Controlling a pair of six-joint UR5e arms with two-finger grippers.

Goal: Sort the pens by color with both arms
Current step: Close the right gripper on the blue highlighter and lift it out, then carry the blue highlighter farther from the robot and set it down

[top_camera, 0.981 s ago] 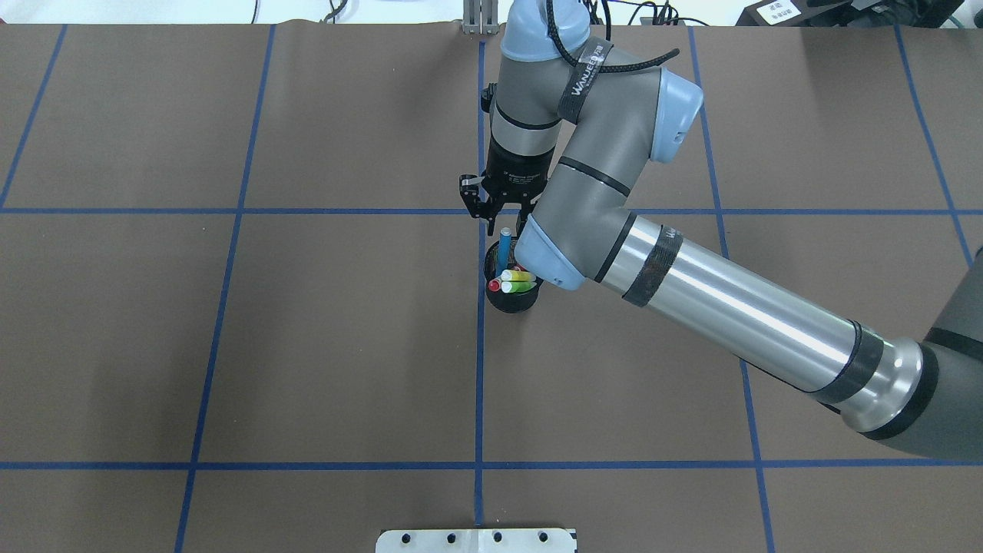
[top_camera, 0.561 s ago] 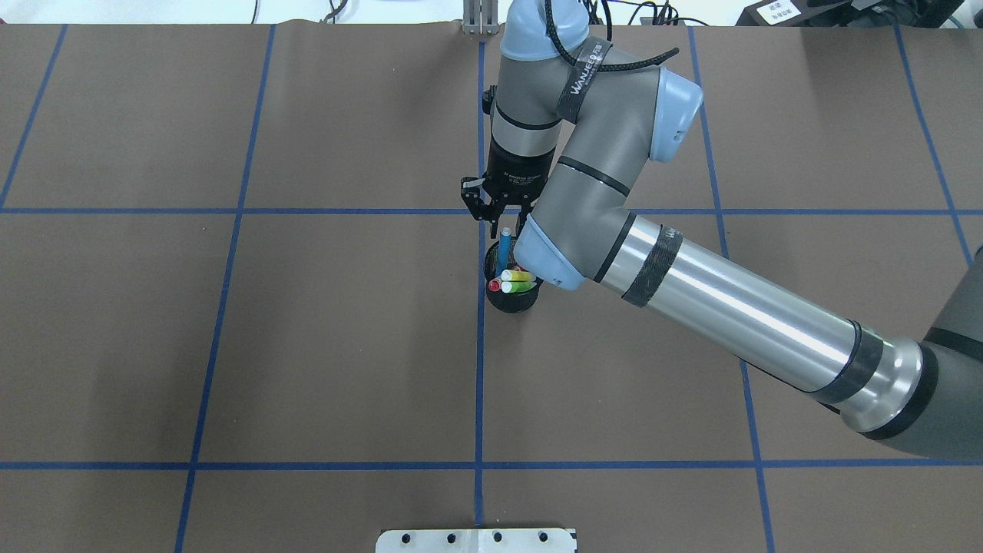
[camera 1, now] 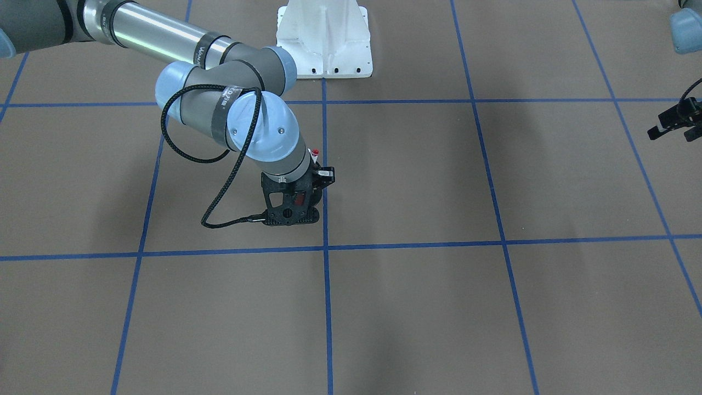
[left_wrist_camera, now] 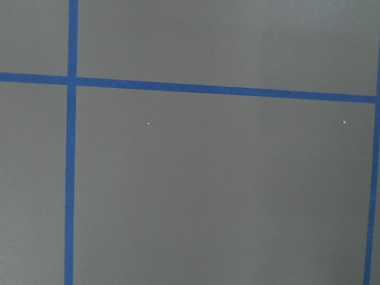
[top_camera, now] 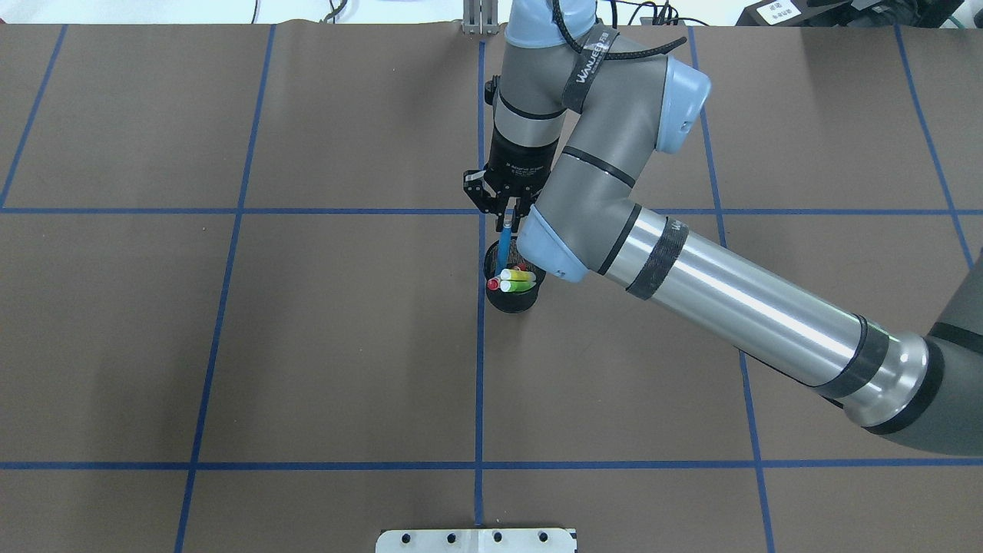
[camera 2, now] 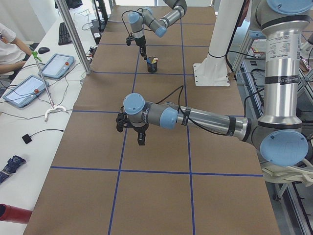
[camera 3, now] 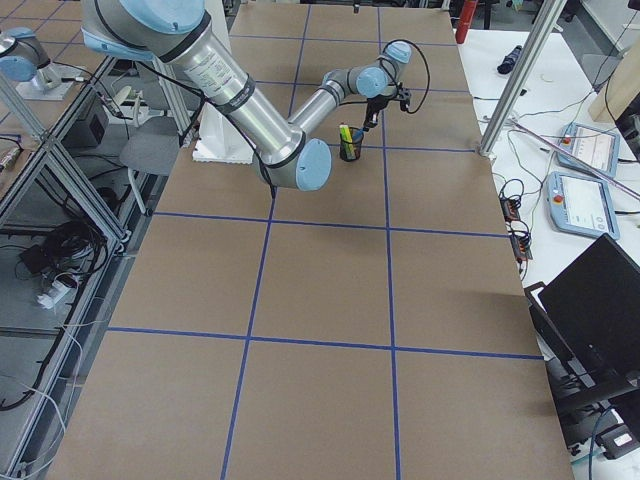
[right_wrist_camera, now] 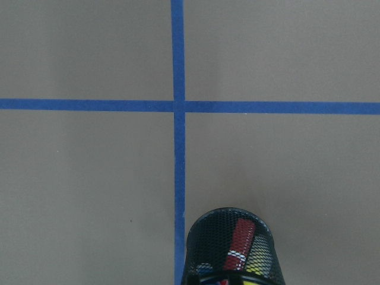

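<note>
Right gripper (top_camera: 504,218): fingers clamped on the top end of the slim blue marker pen (top_camera: 504,247). That pen stands tilted, with its lower end inside the round black mesh cup (top_camera: 513,302). The yellow marker pen (top_camera: 521,274), the green marker pen (top_camera: 522,286) and the white pen with red ends (top_camera: 494,284) lean together in the same cup. My left gripper (camera 1: 671,131) hangs over the brown table cover with blue tape lines (camera 1: 417,181), well apart from the cup, fingers spread.

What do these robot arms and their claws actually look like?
The right arm and left arm are round grey and polished-silver tubes with light blue joint caps. The right arm carries a black strap with white lettering and a looping black cable. The right gripper and left gripper are black with two fingers.
</note>
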